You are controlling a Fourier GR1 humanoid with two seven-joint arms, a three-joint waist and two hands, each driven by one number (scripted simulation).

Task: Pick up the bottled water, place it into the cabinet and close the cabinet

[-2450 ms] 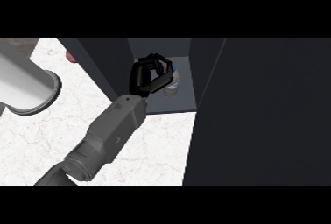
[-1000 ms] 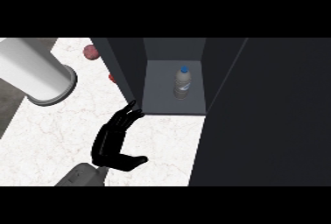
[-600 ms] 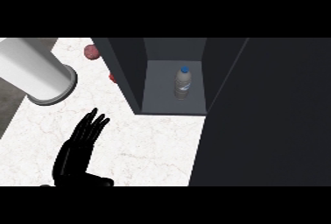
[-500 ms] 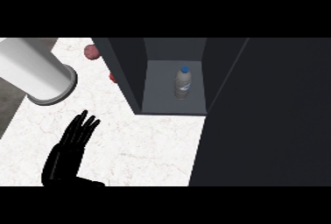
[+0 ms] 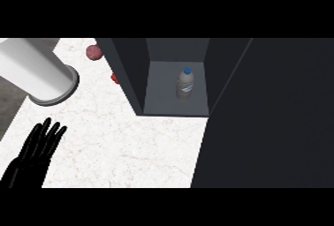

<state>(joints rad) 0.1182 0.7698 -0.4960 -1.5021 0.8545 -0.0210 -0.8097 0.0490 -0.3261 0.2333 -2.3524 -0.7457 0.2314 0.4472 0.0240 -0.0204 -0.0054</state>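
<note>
The bottled water (image 5: 185, 84), clear with a blue cap, stands upright on the grey floor inside the dark cabinet (image 5: 163, 103), nearer its front, a little right of the middle. Nothing touches it. The cabinet's front stands open, and a large dark panel (image 5: 267, 119), seemingly its door, fills the right side of the head view. My left hand (image 5: 36, 152) shows at the lower left over the white marble counter, well away from the cabinet, fingers straight and pointing up, holding nothing. My right hand is out of sight.
A big white cylinder (image 5: 39, 73) with a grey rim stands at the upper left. A reddish round object (image 5: 95, 51) lies behind the cabinet's left wall, and a smaller red one (image 5: 115, 78) sits against that wall. The white counter (image 5: 130, 150) spreads before the cabinet.
My left hand let go of the bottle inside the cabinet, drew back down and to the left, and opened. The bottle stays standing where it was set.
</note>
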